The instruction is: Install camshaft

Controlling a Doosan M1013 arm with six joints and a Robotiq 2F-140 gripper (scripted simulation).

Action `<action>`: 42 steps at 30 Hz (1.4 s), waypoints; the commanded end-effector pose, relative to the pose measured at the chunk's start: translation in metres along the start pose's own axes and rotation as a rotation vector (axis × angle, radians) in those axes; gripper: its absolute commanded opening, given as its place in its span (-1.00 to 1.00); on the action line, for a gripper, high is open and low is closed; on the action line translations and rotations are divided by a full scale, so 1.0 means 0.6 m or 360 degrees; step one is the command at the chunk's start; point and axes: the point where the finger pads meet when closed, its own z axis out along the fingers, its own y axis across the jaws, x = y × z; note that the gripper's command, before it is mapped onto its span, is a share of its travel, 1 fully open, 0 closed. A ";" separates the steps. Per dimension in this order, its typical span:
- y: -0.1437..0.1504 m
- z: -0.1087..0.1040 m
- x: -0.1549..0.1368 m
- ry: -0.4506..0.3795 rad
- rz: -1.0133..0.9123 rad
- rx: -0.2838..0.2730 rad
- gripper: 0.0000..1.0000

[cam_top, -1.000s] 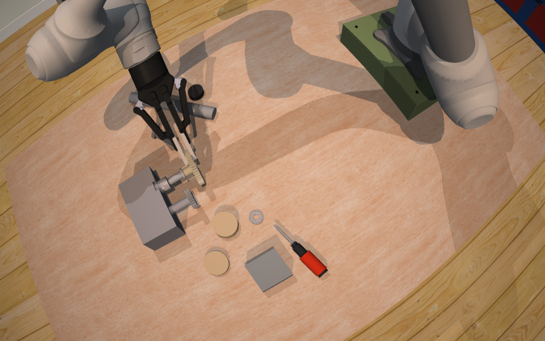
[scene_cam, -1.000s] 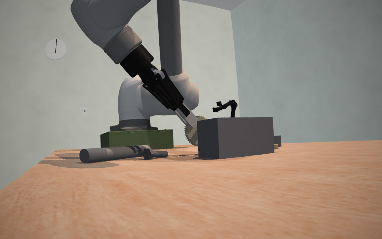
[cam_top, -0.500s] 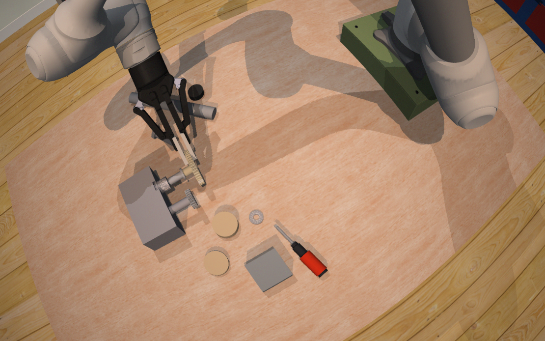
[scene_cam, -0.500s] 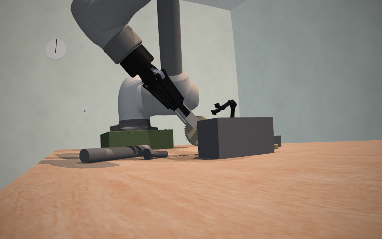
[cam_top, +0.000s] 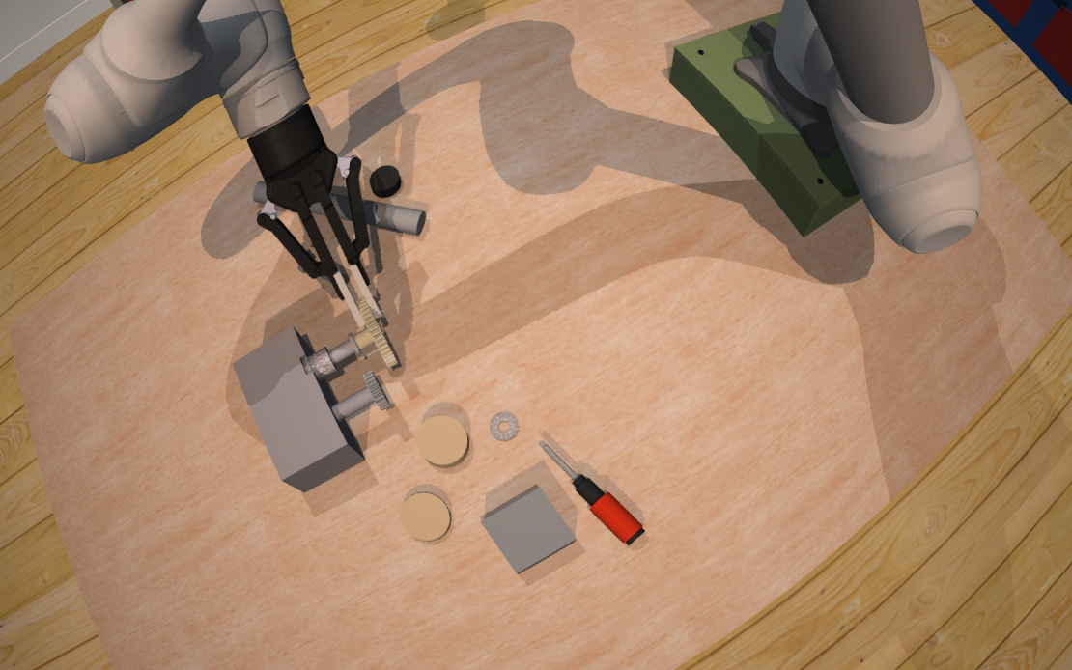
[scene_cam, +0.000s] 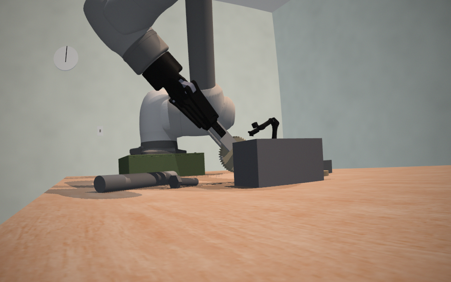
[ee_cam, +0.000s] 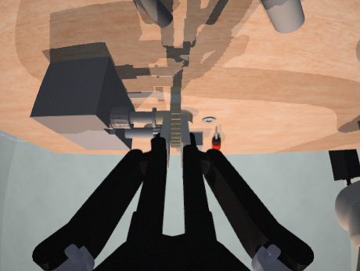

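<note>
the black 2-finger gripper (cam_top: 365,309) (scene_cam: 226,142) (ee_cam: 175,124) was clamped on the tan toothed camshaft gear (cam_top: 383,341) (scene_cam: 228,159) (ee_cam: 175,125), in front of the upright grey box-shaped engine case (cam_top: 288,410) (scene_cam: 282,163) (ee_cam: 74,94), towards the worktop's (cam_top: 711,410) (scene_cam: 233,232) (ee_cam: 250,86) left edge in the top view.

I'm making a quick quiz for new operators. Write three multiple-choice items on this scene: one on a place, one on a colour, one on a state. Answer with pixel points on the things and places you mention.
1. Where is the red-and-black-handled screwdriver (cam_top: 616,517) (ee_cam: 216,142)?
A) On the engine case
B) Beside the flat grey square block (cam_top: 527,529) (scene_cam: 327,166) (ee_cam: 198,138)
C) Under the arm's base

2. What colour is the boxy pedestal (cam_top: 715,74) (scene_cam: 142,168) under the arm?
A) Green
B) Red
C) White

3. How are the gripper's fingers (cam_top: 348,299) (scene_cam: 228,141)?
A) Wide open
B) Shut on the screwdriver
C) Shut on the big tan toothed gear (cam_top: 383,339) (scene_cam: 227,161) (ee_cam: 176,125)

1: B, the top view shows them side by side.
2: A, its sides and top show green.
3: C, the wrist view shows the gear pinched between them.
</note>
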 end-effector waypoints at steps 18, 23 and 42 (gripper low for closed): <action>-0.030 -0.001 -0.004 -0.0004 0.0000 0.0003 -0.90; -0.031 -0.001 -0.004 -0.0004 0.0000 0.0003 -0.90; -0.032 -0.001 -0.004 -0.0004 0.0000 0.0003 -0.90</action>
